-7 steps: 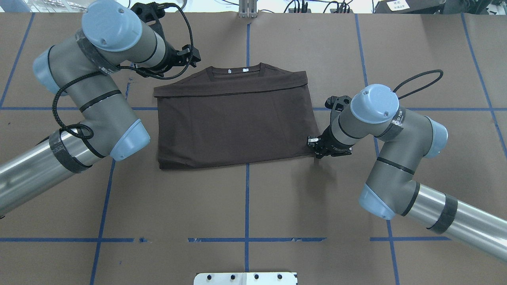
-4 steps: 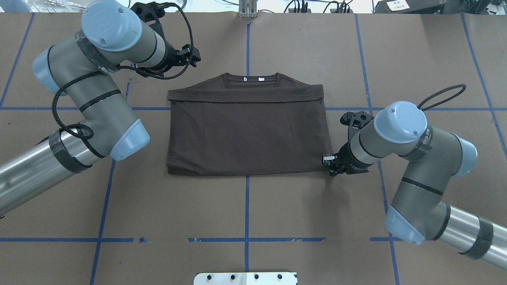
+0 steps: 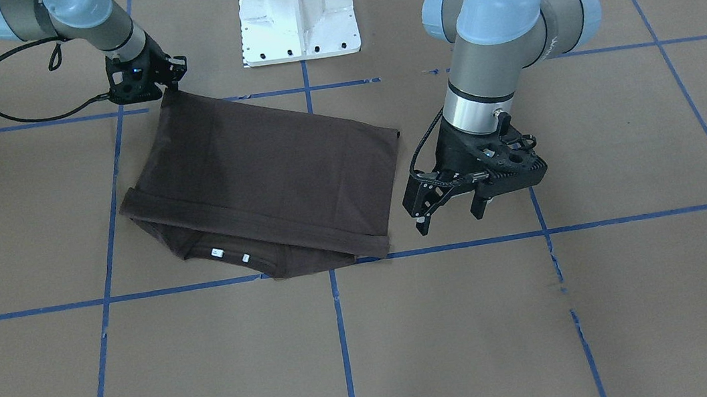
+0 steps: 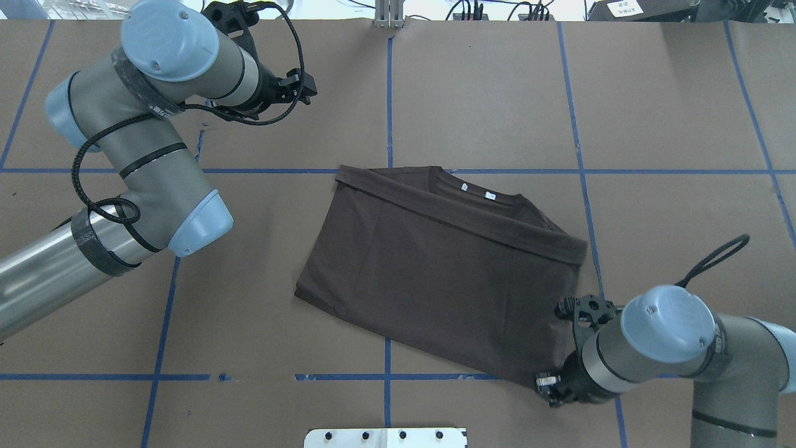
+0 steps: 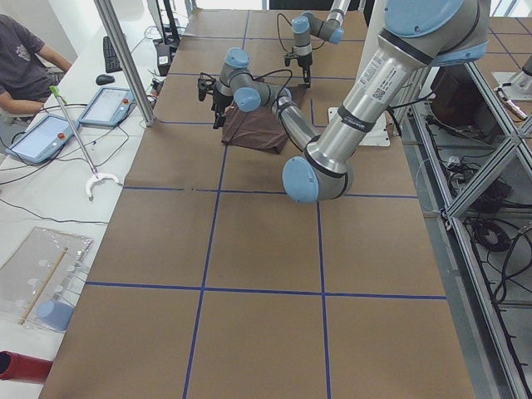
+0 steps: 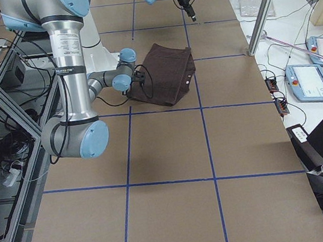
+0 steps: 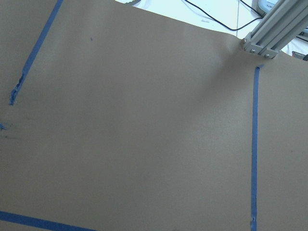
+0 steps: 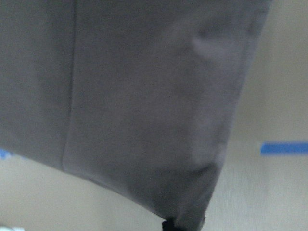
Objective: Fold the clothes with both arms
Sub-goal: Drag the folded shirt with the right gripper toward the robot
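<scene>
and here's the t-shirt (image 4: 435, 274), part-folded and lying skewed across the middle of the tabletop (image 4: 485, 93), with its collar (image 4: 476, 188) and white neck tags (image 4: 489, 196) towards the far side. the right arm (image 4: 668, 330) is low at the shirt's near right corner, jaws clamped on that corner. the right wrist view shows cloth running down into them, though it's blurry and i can't say how much fabric is pinched. the left arm (image 4: 155, 155) hovers at the far left, well apart from the cloth, jaws spread with nothing between them.

now the danger, as i read it: the whole garment depends on one pinched corner. any pull from there could swing it more askew. it could also slide the upper layer off the lower one and undo the folded band under the collar. a thin pinch could slip out mid-move too. and with the left arm so far off, nothing pins the opposite edge, so the next crease may land crooked.
</scene>
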### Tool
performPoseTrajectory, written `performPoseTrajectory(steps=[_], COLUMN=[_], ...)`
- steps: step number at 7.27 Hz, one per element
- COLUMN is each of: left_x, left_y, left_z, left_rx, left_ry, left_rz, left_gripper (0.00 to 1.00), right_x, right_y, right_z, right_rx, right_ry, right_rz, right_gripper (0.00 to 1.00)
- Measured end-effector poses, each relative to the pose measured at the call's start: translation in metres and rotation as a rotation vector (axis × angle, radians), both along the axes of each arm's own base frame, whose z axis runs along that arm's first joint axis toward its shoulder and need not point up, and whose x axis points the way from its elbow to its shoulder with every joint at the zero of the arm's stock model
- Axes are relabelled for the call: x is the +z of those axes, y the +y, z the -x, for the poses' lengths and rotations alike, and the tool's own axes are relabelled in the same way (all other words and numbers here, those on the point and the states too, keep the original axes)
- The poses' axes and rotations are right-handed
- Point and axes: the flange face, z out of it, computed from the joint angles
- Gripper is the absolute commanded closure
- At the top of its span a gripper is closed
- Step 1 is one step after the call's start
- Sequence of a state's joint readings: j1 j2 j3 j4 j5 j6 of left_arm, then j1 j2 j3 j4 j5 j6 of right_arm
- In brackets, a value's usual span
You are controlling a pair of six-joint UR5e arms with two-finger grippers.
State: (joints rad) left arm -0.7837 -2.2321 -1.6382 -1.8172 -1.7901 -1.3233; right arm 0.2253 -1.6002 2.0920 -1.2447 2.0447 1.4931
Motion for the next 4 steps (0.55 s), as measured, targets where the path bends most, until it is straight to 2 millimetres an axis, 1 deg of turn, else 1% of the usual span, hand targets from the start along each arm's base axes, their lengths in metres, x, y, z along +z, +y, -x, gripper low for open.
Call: performPoseTrajectory(steps=[1, 2, 3, 4], left_x=[-0.003, -0.009, -0.012, -0.01], left_y=[0.004, 0.012, 0.028, 0.053], left_z=[0.002, 0.004, -0.001, -0.014], left_rx=[0.001, 0.007, 0.021, 0.035], left_ry=[0.002, 0.001, 0.005, 0.022], left_rz=[-0.002, 0.0, 0.014, 0.052], left_gripper=[0.0, 0.0, 0.0, 0.0], right_x=[-0.005, -0.012, -0.019, -0.026], right_y=[0.035, 0.058, 0.06, 0.044], right_z=[0.003, 0.004, 0.002, -0.004], right_rx=[-0.038, -0.057, -0.044, 0.003], right_ry=[0.01, 0.014, 0.009, -0.003], right_rz=[0.042, 0.075, 0.096, 0.107], right_gripper=[0.01, 0.0, 0.0, 0.0])
